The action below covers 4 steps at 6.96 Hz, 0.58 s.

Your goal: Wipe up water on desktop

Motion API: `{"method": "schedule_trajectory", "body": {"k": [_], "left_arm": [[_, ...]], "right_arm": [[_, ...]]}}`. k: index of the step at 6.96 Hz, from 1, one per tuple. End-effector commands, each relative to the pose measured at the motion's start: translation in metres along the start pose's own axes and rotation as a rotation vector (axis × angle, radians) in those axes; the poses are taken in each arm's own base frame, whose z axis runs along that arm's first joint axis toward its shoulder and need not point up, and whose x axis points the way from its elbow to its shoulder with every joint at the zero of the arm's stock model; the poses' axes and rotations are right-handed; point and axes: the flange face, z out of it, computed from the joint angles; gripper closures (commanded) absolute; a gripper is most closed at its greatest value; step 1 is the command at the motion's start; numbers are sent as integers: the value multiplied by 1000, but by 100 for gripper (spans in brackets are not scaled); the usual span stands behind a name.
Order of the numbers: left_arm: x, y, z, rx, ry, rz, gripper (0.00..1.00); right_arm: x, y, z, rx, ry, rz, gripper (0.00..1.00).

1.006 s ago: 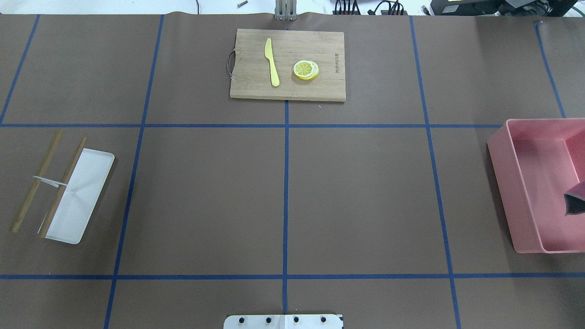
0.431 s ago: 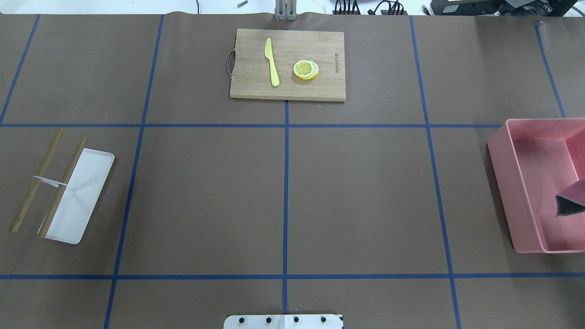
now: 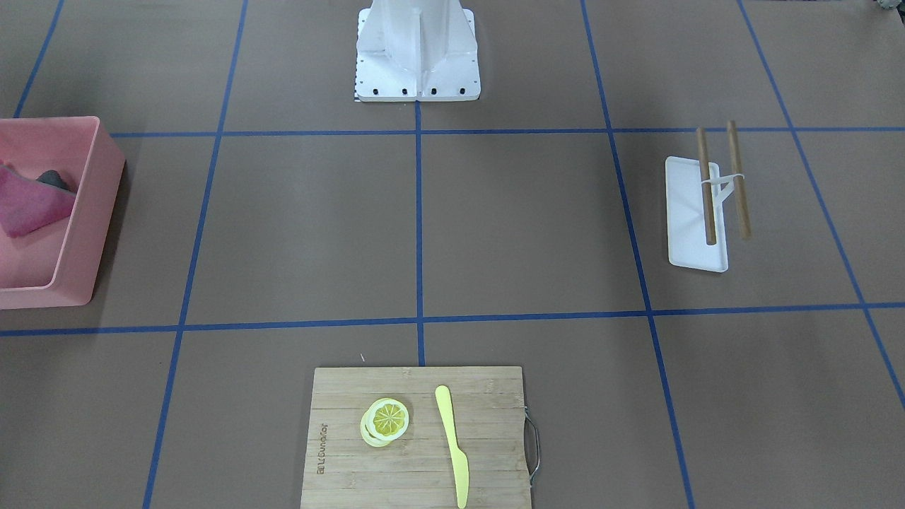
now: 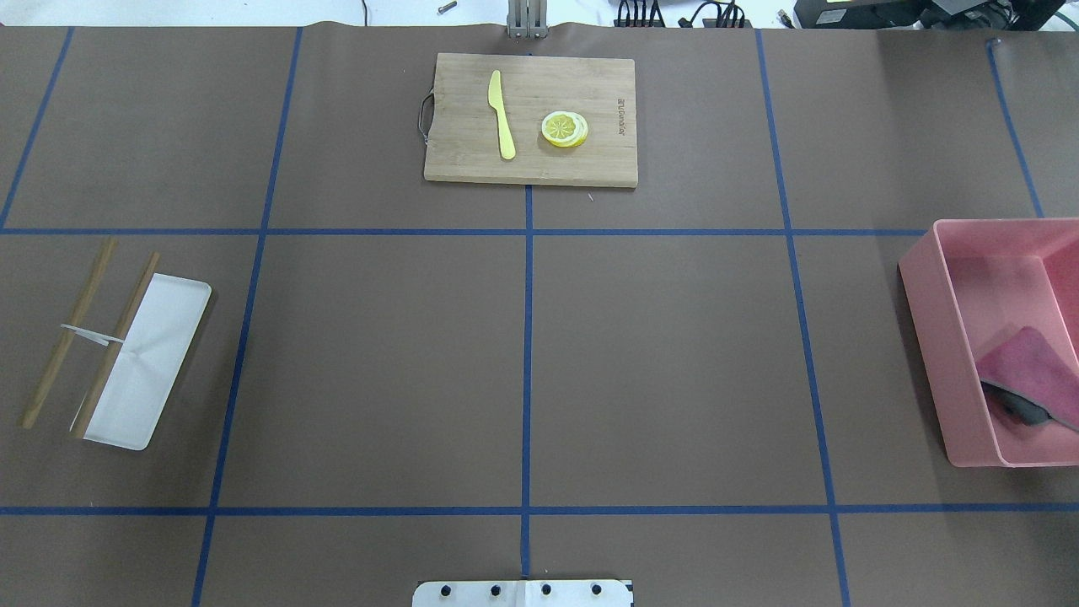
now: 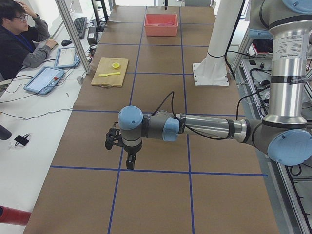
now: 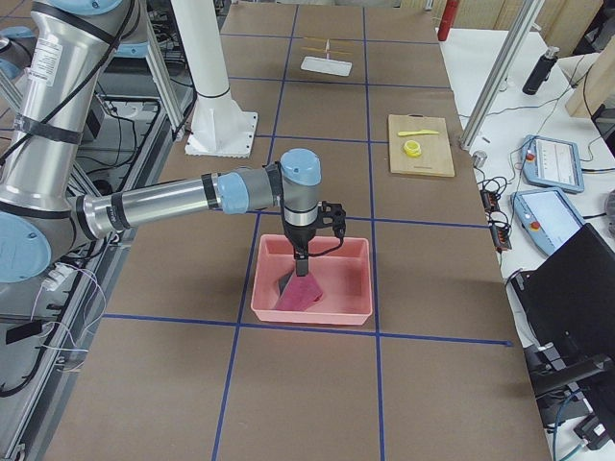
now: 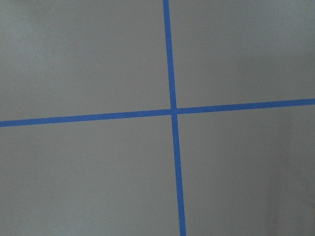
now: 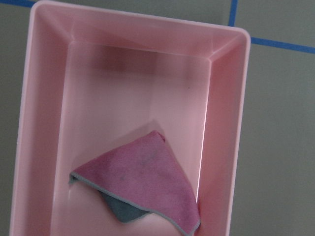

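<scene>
The taped brown surface (image 4: 666, 362) is stretching beneath both arms. The right claw (image 6: 301, 261) is hovering over the pink bin (image 8: 224, 123) — a pink cloth (image 8: 142, 177) is lying inside — while the left claw (image 5: 130, 162) is hanging above open surface; whether either is spread, I cannot tell.

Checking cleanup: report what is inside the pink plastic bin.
A folded pink cloth with grey underside lies in the pink rectangular plastic bin; the floor beneath it is covered.
</scene>
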Motion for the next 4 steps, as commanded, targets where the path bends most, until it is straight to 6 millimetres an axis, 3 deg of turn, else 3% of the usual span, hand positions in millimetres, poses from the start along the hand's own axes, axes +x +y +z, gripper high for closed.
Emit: {"method": "schedule_trajectory", "body": {"k": [1,3,4], "left_arm": [[-2,2,1,-2,0,-2,2],[-5,5,5,-9,0,-4,2],[-5,6,4,-8,0,-1,2]], "right_arm": [[44,8,-10,24,0,62,0],[74,25,22,-41,15,137,0],[77,27,22,-36,25,132,0]]}}
